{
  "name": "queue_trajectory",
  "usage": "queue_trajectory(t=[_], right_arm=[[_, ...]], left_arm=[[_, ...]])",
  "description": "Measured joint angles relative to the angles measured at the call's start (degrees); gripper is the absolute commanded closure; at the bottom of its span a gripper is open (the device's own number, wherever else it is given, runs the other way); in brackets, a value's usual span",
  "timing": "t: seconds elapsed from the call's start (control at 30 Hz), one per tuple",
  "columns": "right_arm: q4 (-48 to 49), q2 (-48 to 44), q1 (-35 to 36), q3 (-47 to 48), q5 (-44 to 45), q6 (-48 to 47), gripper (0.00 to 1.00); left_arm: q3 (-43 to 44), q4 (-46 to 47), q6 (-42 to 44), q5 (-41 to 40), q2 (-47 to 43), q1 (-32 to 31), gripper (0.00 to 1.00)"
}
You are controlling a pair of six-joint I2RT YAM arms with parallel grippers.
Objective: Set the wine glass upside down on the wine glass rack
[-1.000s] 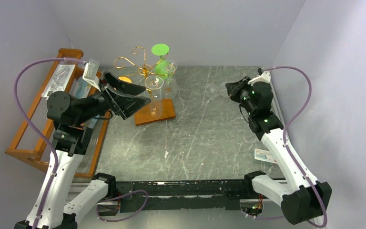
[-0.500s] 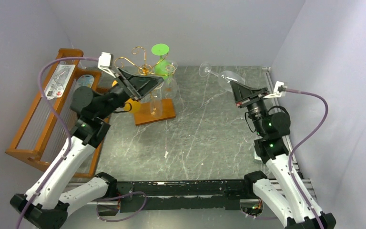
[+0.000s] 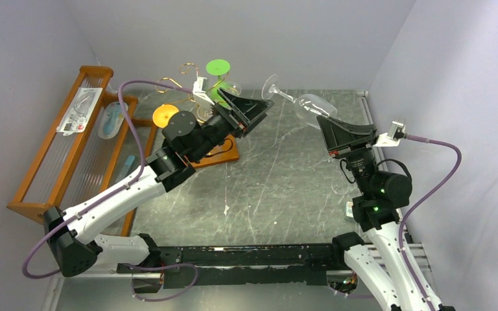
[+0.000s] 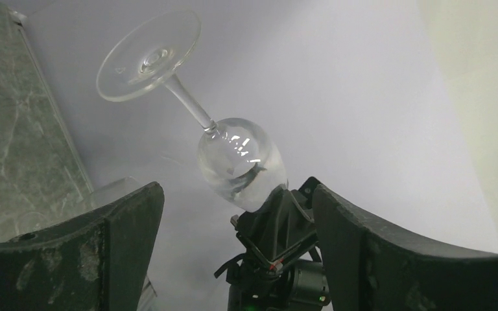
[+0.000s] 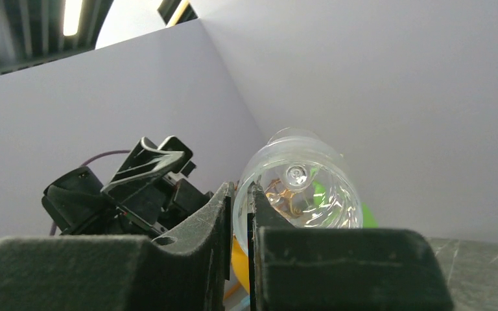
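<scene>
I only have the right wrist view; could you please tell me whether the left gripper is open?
Observer: Yes, the left gripper is open, fingers wide apart and touching nothing.
Operator: Thanks. Which way does the glass's foot point?
Observer: The glass, its bowl in the right gripper, tilts foot-first toward the left gripper.
Operator: And where is the rack?
Observer: The rack stands at the table's far left, partly hidden by the left arm.

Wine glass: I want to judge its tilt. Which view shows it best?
Left wrist: the whole wine glass, foot, stem and bowl, tilted, held at the bowl by the right gripper. Top external shows it small; right wrist sees only the bowl, end-on.
</scene>
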Motion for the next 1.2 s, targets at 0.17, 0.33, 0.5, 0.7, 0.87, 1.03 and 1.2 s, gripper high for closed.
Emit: queue_trajectory(t=[0.17,0.33,0.5,0.7,0.87,1.03,1.2], right_arm=[[0.7,-0.5,0.0,0.0,-2.4,0.9,1.00],[3.2,-0.4,0.0,0.0,-4.5,2.5,1.00],[5.0,-0.4,0.0,0.0,-6.1,4.0,1.00],[6.4,-0.5,0.0,0.0,-7.3,5.0,1.00],[8.5,0.6,0.0,0.0,-8.5,6.0,1.00],[10.1,1.9,0.0,0.0,-10.3,6.7,1.00],[9.0,2.0,0.1,-0.1,-12.2,7.0,0.59]], left_arm=[[0.0,2.3,-1.1,-6.9,2.0,-4.9,0.30],[3.5,2.7,-1.6,-13.0,5.0,-7.9,0.33],[5.8,4.0,-1.7,-18.0,6.8,-9.2,0.38],[8.0,4.7,-1.6,-21.3,9.2,-9.5,0.51],[8.1,5.4,-1.5,-22.8,10.3,-9.9,0.65],[8.0,7.0,-0.9,-24.6,10.4,-10.0,0.95],[4.1,17.3,2.4,-25.5,9.3,-10.0,0.95]])
